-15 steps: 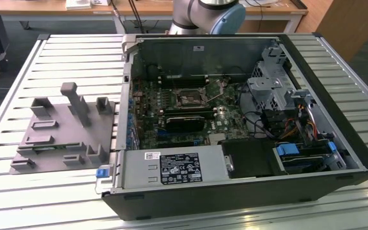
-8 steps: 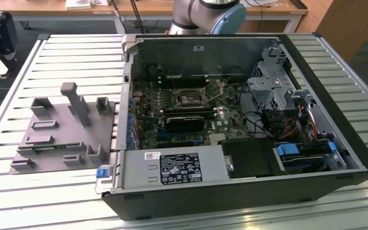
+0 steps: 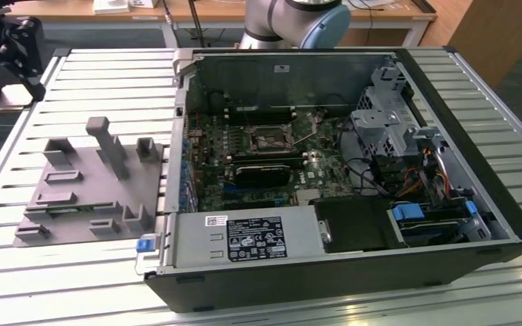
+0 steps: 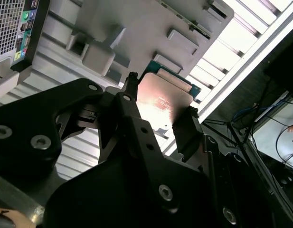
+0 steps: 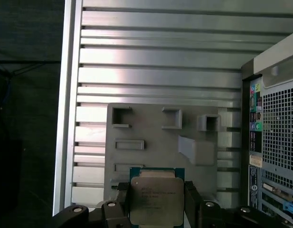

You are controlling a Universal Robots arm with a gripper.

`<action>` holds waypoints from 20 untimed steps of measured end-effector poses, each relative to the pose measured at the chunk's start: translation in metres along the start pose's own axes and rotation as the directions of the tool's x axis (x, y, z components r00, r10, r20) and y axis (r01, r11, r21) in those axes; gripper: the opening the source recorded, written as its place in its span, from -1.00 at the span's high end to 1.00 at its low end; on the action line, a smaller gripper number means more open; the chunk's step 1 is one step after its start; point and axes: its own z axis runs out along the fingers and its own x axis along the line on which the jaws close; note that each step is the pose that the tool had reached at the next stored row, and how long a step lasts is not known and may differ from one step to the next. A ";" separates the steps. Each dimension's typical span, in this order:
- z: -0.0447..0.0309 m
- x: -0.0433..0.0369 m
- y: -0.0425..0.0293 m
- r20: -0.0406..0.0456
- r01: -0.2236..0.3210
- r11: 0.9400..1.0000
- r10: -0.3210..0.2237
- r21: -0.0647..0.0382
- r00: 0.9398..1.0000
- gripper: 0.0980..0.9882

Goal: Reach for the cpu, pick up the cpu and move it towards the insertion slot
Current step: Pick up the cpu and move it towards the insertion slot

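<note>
You had the tool (image 4: 161,95) pinching the cpu (image 5: 157,197) by two opposite edges over the tray (image 3: 79,193), so the slot (image 3: 266,138), mid-frame in the exterior view inside the case (image 3: 334,278), lay to that view's right of the tray.

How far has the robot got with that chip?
Reaching and grasping look done: the gripper is shut on the cpu, apparently lifted above the grey tray. Left: carrying it to the insertion slot, which looks empty.

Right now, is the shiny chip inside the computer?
No, the gripper holds the cpu over the grey tray, outside the computer case.
</note>
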 end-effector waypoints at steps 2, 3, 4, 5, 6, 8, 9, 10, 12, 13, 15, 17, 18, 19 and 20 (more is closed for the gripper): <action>0.0006 -0.0057 -0.0002 -0.002 0.000 1.000 0.000 -0.004 1.000 0.00; 0.0010 -0.0087 -0.0002 -0.003 0.000 1.000 0.000 -0.007 1.000 0.00; 0.0013 -0.0121 -0.0003 -0.005 0.000 1.000 0.000 -0.010 1.000 0.00; 0.0014 -0.0157 -0.0004 -0.006 0.000 1.000 0.000 -0.013 1.000 0.00; 0.0016 -0.0195 -0.0005 -0.007 0.000 1.000 0.000 -0.017 1.000 0.00; 0.0018 -0.0273 -0.0006 -0.009 -0.001 1.000 0.000 -0.021 1.000 0.00; 0.0018 -0.0311 -0.0006 -0.010 -0.001 1.000 0.000 -0.023 1.000 0.00; 0.0018 -0.0350 -0.0007 -0.011 -0.001 1.000 0.000 -0.024 1.000 0.00; 0.0017 -0.0409 -0.0008 -0.013 -0.001 1.000 0.000 -0.027 1.000 0.00; 0.0013 -0.0416 -0.0008 -0.013 -0.001 1.000 0.000 -0.028 1.000 0.00; -0.0017 -0.0418 -0.0006 -0.013 -0.001 1.000 0.001 -0.031 1.000 0.00; -0.0054 -0.0421 -0.0004 -0.013 -0.001 0.999 0.000 -0.033 1.000 0.00; -0.0064 -0.0433 -0.0004 -0.013 -0.001 0.999 0.000 -0.035 1.000 0.00; -0.0067 -0.0455 -0.0005 -0.013 -0.001 0.999 0.000 -0.037 1.000 0.00; -0.0069 -0.0484 -0.0006 -0.015 -0.001 0.999 0.000 -0.039 1.000 0.00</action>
